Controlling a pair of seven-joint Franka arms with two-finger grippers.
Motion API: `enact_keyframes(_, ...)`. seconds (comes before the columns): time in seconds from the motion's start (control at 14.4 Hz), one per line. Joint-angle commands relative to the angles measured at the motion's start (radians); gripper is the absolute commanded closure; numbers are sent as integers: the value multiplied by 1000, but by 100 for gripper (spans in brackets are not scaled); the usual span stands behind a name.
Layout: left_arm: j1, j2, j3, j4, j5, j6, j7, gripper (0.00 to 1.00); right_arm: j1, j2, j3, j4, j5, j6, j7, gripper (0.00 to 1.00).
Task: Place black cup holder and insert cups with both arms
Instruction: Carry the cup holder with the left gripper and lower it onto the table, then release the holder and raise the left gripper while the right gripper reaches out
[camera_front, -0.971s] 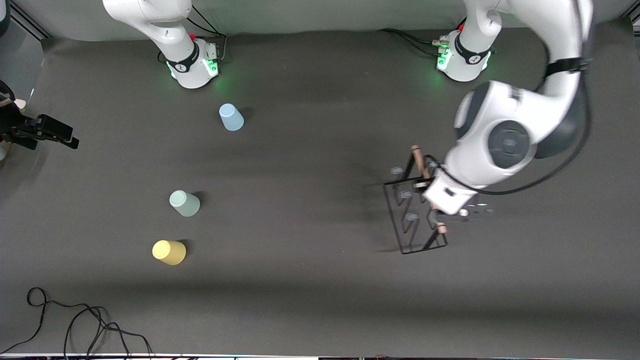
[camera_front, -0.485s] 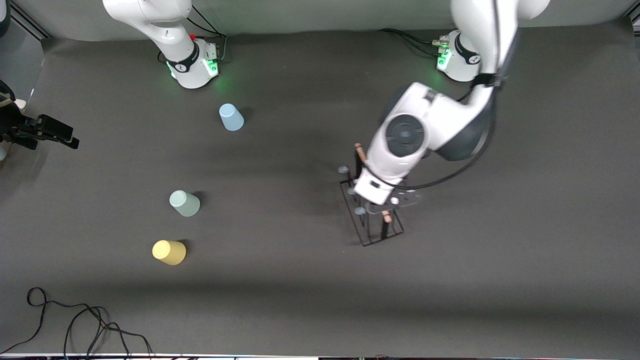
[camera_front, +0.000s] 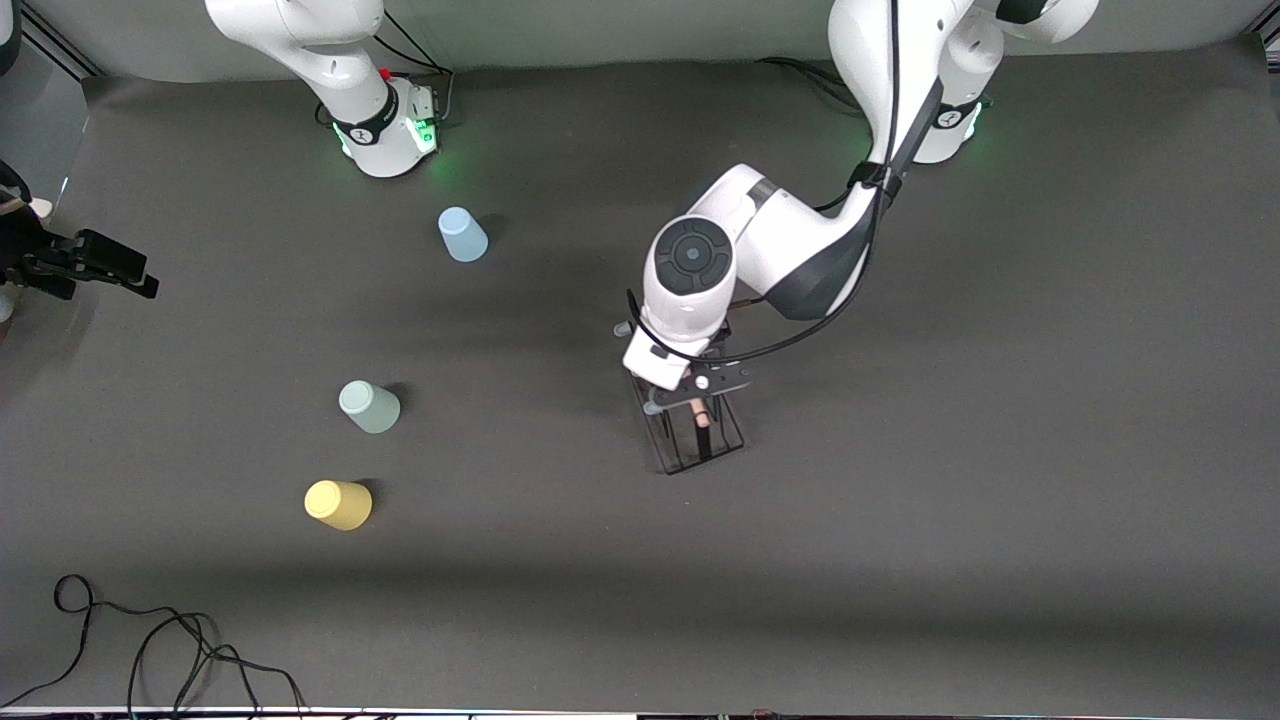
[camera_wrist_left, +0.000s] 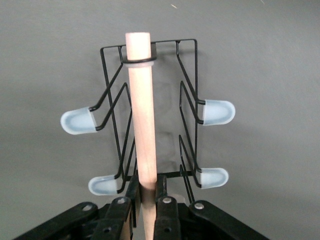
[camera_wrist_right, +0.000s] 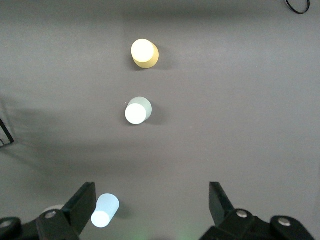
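My left gripper (camera_front: 700, 387) is shut on the light wooden rod handle (camera_wrist_left: 141, 110) of the black cup holder (camera_front: 690, 445), over the middle of the table. In the left wrist view the gripper (camera_wrist_left: 146, 183) clamps the rod, with the wire rack (camera_wrist_left: 187, 100) and pale-tipped pegs spread below; whether the base touches the table I cannot tell. The blue cup (camera_front: 463, 235), mint cup (camera_front: 369, 407) and yellow cup (camera_front: 338, 504) stand upside down toward the right arm's end. My right gripper (camera_wrist_right: 152, 191) is open and empty, high above the blue cup (camera_wrist_right: 105, 210), mint cup (camera_wrist_right: 138, 110) and yellow cup (camera_wrist_right: 145, 53).
My black right gripper hangs above the table at the right arm's end. Loose black cable (camera_front: 150, 640) lies along the edge nearest the front camera. The green-lit bases (camera_front: 385, 130) stand along the robots' edge of the table.
My left arm has carried the cup holder from the left arm's end toward the middle of the table. The cups and the right arm have not moved.
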Motion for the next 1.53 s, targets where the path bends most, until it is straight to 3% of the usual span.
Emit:
enact_keyframes(0.0, -7, 13, -27, 43, 2, -20, 129, 100, 0, 2, -5, 8, 21, 1, 5, 0)
enact_keyframes(0.28, -27, 16, -32, 39, 8, -18, 155, 100, -2, 3, -5, 8, 21, 2, 3, 0)
enact_keyframes(0.35, -27, 16, -32, 37, 9, -18, 155, 69, -3, 5, -5, 8, 21, 2, 3, 0)
enact_keyframes(0.42, -27, 16, -32, 34, 15, -18, 159, 5, -3, 5, -5, 8, 21, 2, 3, 0)
enact_keyframes(0.49, -24, 17, -32, 34, 20, -20, 159, 0, -3, 5, -5, 8, 21, 4, 1, 0)
enact_keyframes(0.76, 40, -24, -23, 42, 25, -76, 229, 0, -5, 6, -5, 6, 21, 5, 1, 0)
enact_keyframes(1.04, 207, -173, -23, 48, 26, -319, 454, 0, 4, -29, -7, -87, 42, 59, 14, 0)
enact_keyframes(1.18, 305, -246, -21, 48, 61, -435, 612, 0, 21, -43, -1, -133, 47, 102, 17, 0)
enact_keyframes(1.46, 486, -346, -21, 46, 195, -543, 982, 0, 107, -44, -2, -225, 49, 194, 148, 0)
